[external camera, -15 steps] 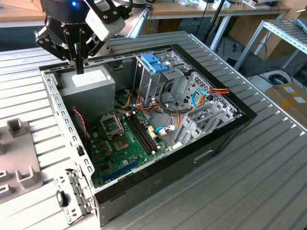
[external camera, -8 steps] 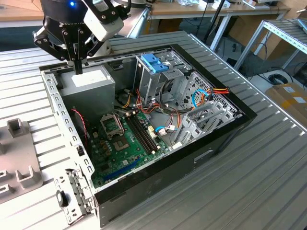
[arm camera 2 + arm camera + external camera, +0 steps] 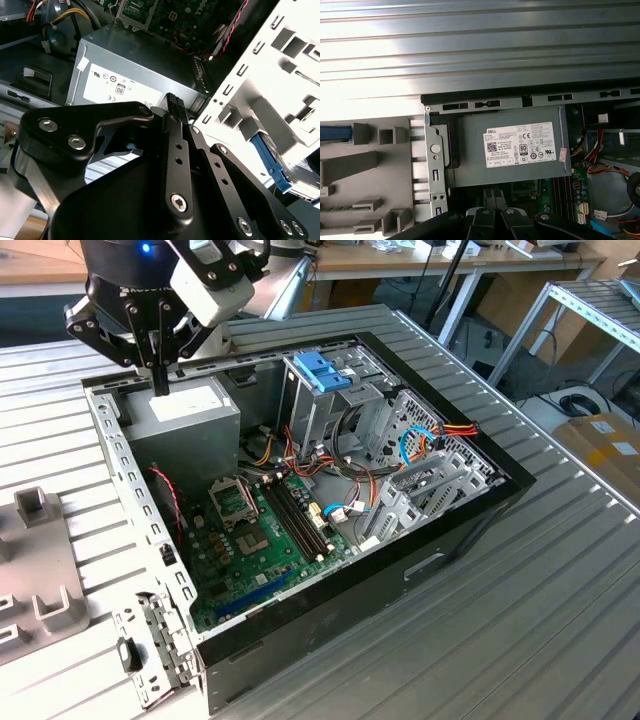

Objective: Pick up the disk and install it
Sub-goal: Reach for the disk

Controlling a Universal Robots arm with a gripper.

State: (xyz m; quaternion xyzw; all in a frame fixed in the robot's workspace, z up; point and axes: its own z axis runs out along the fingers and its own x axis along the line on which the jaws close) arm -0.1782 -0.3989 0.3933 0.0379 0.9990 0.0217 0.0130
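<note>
Below the jaws, pressed together and empty, sits the power box; beside them the disk, probably, stands in a holder, ready for gripping.

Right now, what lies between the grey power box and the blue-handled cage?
In the exterior view, a bundle of yellow and red cables lies between the power box and the cage.

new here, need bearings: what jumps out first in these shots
An open computer case with a green board takes the exterior view's middle. The black hand hangs above the grey power supply in the case's corner on that view's left. A bright blue handle tops the metal cage.
</note>
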